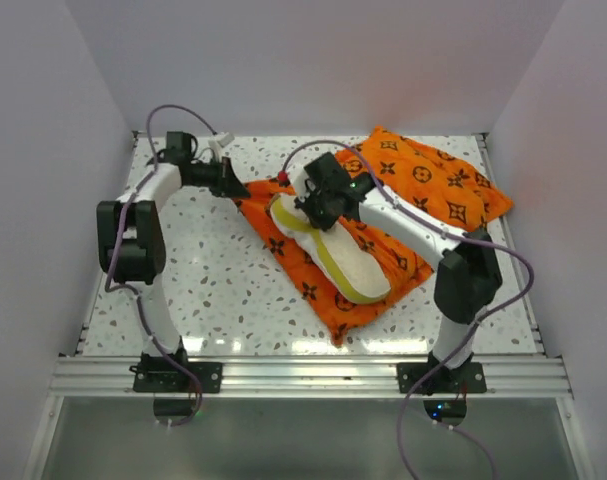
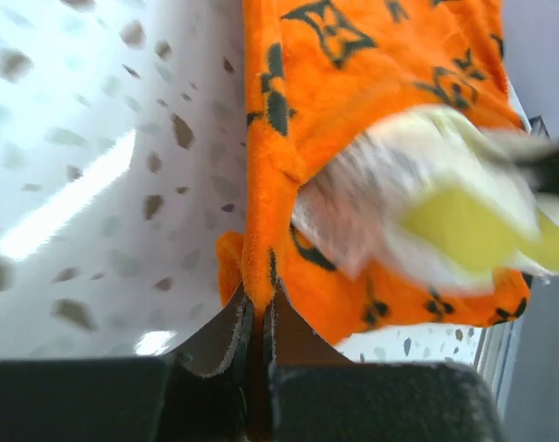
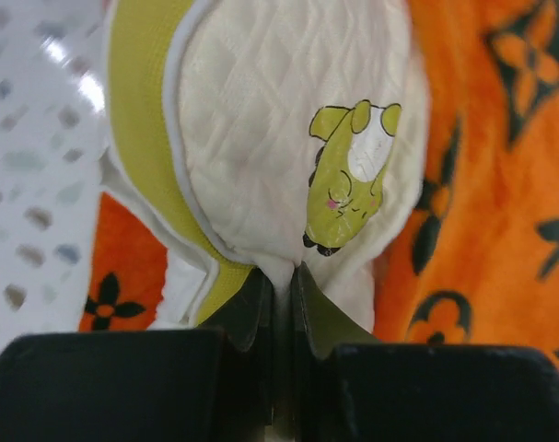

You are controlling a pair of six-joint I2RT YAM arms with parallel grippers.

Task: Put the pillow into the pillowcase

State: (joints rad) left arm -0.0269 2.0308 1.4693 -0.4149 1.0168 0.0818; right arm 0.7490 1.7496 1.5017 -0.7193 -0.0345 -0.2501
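Two grips: left pincer (image 2: 259, 318) pinches the pillowcase (image 2: 353, 55) at its far-left edge; right pincer (image 3: 281, 281) pinches the pillow (image 1: 353, 268) lying atop it. We should lift that edge open, then feed the pillow in.

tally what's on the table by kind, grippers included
pillow: 1
pillowcase: 1 (orange; looks like one bunched piece)
grippers: 2 (left gripper pinching the pillowcase, right gripper pinching the pillow)
total: 4
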